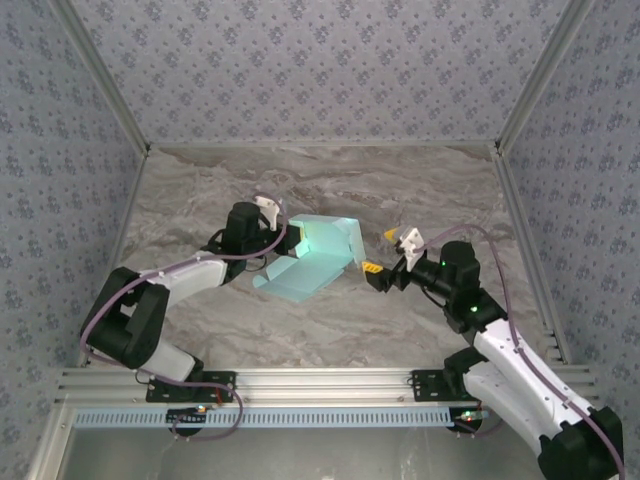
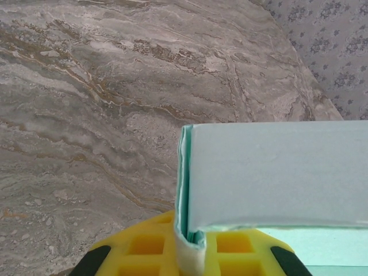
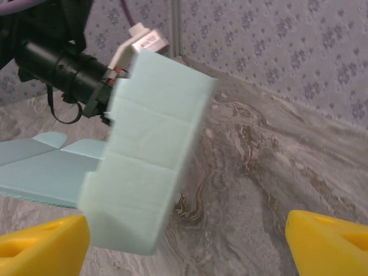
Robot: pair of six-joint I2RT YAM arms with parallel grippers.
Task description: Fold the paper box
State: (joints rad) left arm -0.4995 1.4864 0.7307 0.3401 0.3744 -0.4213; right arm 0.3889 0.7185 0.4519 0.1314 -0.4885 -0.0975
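The paper box (image 1: 318,256) is pale aqua card, partly folded, lying mid-table with several panels raised. My left gripper (image 1: 280,228) is shut on its left edge. In the left wrist view the yellow fingers (image 2: 144,247) pinch a doubled edge of card, and a flat panel of the paper box (image 2: 270,172) stretches to the right. My right gripper (image 1: 384,251) stands open just right of the box, apart from it. In the right wrist view its yellow fingertips (image 3: 40,247) sit wide apart, and a creased upright panel (image 3: 149,155) rises ahead near the left finger, not between the jaws.
The marble-patterned table (image 1: 330,180) is walled on three sides by blue patterned panels (image 1: 320,60). The left arm's wrist (image 3: 63,63) shows behind the box in the right wrist view. A metal rail (image 1: 320,385) runs along the near edge.
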